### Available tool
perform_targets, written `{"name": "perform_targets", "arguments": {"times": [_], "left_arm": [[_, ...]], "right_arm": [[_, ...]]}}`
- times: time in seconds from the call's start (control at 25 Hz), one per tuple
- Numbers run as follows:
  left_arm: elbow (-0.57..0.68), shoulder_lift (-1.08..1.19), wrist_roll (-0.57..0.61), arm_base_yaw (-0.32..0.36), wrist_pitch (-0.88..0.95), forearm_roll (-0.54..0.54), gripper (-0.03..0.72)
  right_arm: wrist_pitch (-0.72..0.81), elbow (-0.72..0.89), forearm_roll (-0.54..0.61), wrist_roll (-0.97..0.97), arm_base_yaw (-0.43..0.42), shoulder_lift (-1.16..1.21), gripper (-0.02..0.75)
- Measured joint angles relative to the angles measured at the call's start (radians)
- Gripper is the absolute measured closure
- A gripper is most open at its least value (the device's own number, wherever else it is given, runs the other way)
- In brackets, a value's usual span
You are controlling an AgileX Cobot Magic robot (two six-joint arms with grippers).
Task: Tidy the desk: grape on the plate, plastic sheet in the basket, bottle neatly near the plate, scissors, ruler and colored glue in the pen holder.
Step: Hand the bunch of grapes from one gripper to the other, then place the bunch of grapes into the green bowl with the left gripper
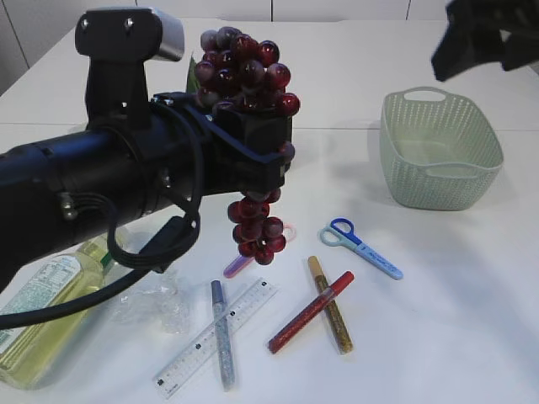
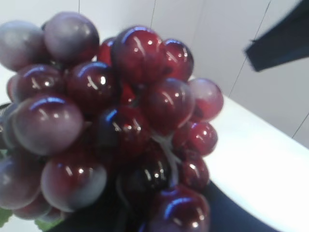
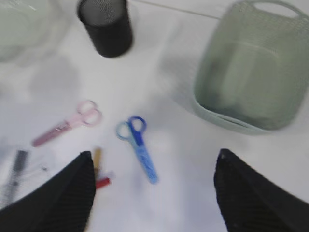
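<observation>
Exterior view: the left gripper (image 1: 257, 156) holds the grape bunch (image 1: 248, 71) aloft over the worktop (image 1: 455, 295), clamped around its middle so that a large cluster stands above the jaws and a smaller tail of berries hangs below. Judged risks: a stem or berries could tear loose if the bunch swings in transit, and the dangling tail could sweep the pink scissors (image 1: 244, 261) lying beneath it, should the arm travel low. The plate does not show clearly here, so the drop point cannot be confirmed. Also on the worktop: green basket (image 1: 442, 151), blue scissors (image 1: 360, 247), clear ruler (image 1: 215, 337), glue pens in red (image 1: 310, 311), gold (image 1: 330, 305) and silver (image 1: 222, 332), crumpled plastic sheet (image 1: 156, 305), bottle (image 1: 46, 311) lying on its side. Left wrist view: the bunch fills the frame, with glossy dark red berries (some frosted paler), tightly packed, green stem glimpsed between them; the gripper's own fingers are hidden beneath. Right wrist view: the right gripper (image 3: 154, 188) hangs with fingers spread wide and nothing between them, high above both scissors and the basket; a black mesh pen holder (image 3: 106, 26) stands upright beyond (picture blurred, so a finer reading is not possible).
</observation>
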Motion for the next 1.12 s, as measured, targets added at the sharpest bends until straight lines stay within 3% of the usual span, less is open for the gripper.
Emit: {"name": "perform_targets", "arguments": {"times": [0.16, 0.24, 0.52, 0.76, 0.92, 1.12], "left_arm": [[0.0, -0.01, -0.002, 0.047, 0.042, -0.017, 0.515], [0.0, -0.023, -0.002, 0.081, 0.051, -0.017, 0.515], [0.0, -0.042, -0.002, 0.294, 0.051, -0.018, 0.515], [0.0, -0.042, -0.002, 0.49, 0.03, -0.006, 0.517], [-0.019, -0.04, -0.002, 0.567, 0.024, -0.006, 0.517], [-0.139, 0.046, -0.002, 0.6, 0.007, -0.002, 0.519]], "right_arm": [[0.117, 0.038, -0.228, 0.07, 0.0, 0.0, 0.145], [0.134, 0.08, -0.282, 0.104, 0.0, 0.0, 0.145], [0.138, 0.228, -0.291, 0.128, 0.0, 0.0, 0.152], [0.098, 0.249, -0.272, 0.13, 0.0, 0.0, 0.152], [0.093, 0.249, -0.266, 0.132, 0.0, 0.0, 0.152], [0.091, 0.249, -0.264, 0.132, 0.0, 0.0, 0.153]]}}
